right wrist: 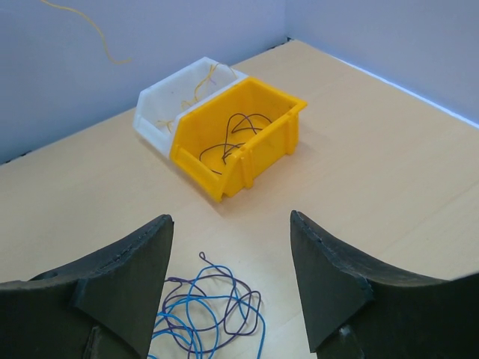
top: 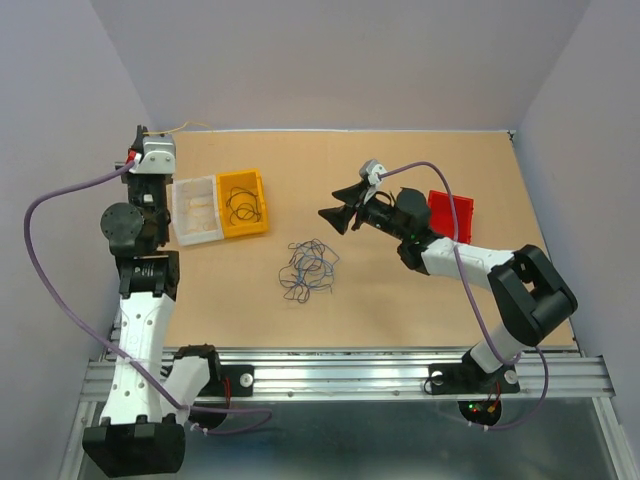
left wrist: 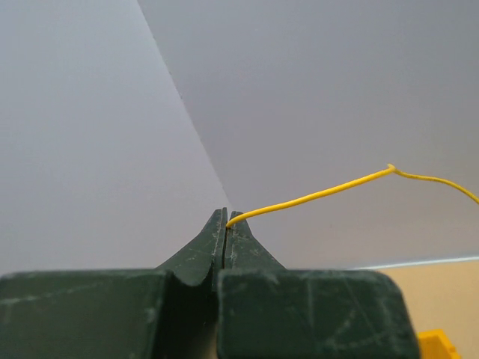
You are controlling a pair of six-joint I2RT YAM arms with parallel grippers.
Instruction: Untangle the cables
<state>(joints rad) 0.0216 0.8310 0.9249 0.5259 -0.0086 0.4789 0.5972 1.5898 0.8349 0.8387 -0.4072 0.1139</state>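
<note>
Left gripper (left wrist: 227, 223): dark green, scuffed fingers pressed together, pinching the end of one thin yellow wire (left wrist: 314, 196). The wire is glossy with one kink and arcs off to the right in the air, in front of the plain grey walls at the far left corner.

Right gripper (right wrist: 230, 218): matte black, wedge-shaped fingers standing wide apart and holding nothing, hovering over the tan table (top: 400, 300).

Cables (top: 309, 270): a loose tangle of hair-thin loops, blue and dark purple, lying flat mid-table, just below and in front of the right gripper's fingers.

Yellow bin (right wrist: 247, 127): hard plastic, open-fronted, with a few dark strands (right wrist: 236, 134) curled inside. The white bin (right wrist: 168, 105) touches its side and holds some pale yellow strands. A red bin (top: 455, 212) sits to the right, partly hidden by the right arm.
</note>
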